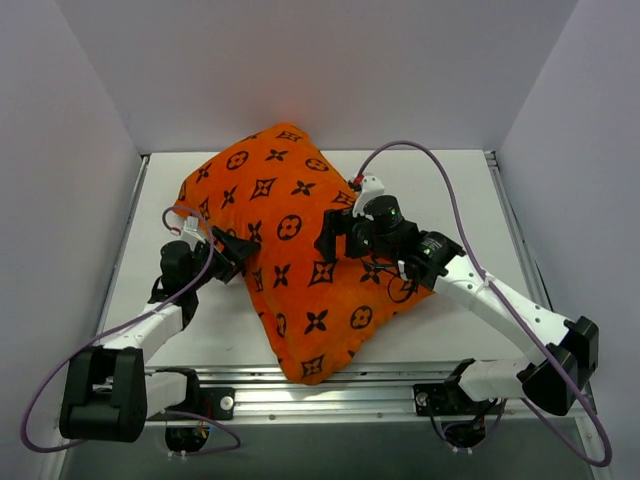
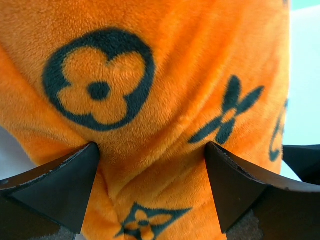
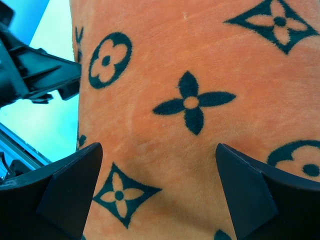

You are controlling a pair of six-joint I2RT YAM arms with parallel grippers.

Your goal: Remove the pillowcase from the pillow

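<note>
Facing the stuffed pillowcase (image 1: 300,200) closely, left tool (image 1: 238,252) and right tool (image 1: 328,238) both stand wide open

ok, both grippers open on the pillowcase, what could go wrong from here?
1. Right gripper sits over flat pillowcase with no fold between its fingers; closing may slip off.
2. Left gripper straddles a bulge, so it could pinch the hidden pillow too and drag everything.
3. The near corner overhangs the table's front rail; a pull might slide it off.
</note>
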